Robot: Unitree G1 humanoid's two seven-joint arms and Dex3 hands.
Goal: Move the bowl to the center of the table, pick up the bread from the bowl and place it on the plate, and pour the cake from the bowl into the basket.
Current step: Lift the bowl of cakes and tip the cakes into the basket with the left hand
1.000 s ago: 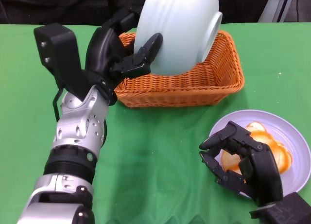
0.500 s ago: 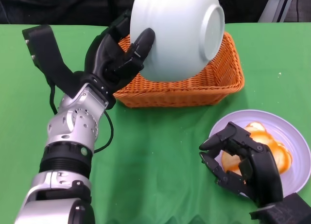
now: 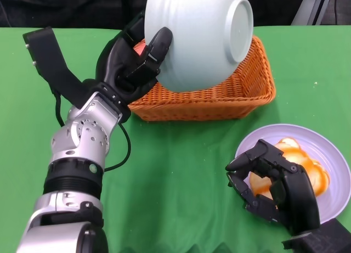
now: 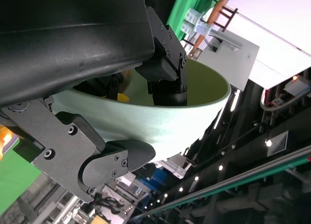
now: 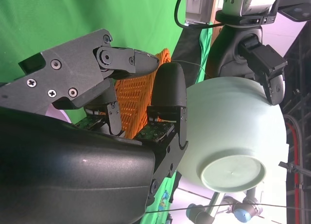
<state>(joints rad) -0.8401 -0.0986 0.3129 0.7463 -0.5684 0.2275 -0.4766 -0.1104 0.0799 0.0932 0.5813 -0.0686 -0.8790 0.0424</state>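
Nearest the robot, by the table's [image 3: 181, 181] near right corner, the right hand [image 3: 274, 190] is held over a pale plate [image 3: 329, 154]. Its fingers are curled loosely over a golden piece of bread [image 3: 299, 162] that lies on the plate; whether they pinch it or only cage it cannot be told from these views. If they are hooked on the bread when the hand lifts, the bread could be dragged off the plate toward the table's edge.

Farther back, toward the far edge and about midway across, stands an orange wicker basket [image 3: 241, 96]. Above it the left hand [image 3: 134, 61] grips a large pale green bowl [image 3: 192, 36] by its rim, thumb outside and fingers inside, tipped so far that its base faces the camera and its mouth faces away and down.

The left wrist view shows a yellowish bit, probably the cake [image 4: 122, 96], inside the bowl near the fingers. The risk appears to be the cake catching against the fingers and not sliding out, or dropping past the basket's far rim, since the bowl's mouth is hidden from the head view. The rim grip may also slip under the tilted bowl's weight.
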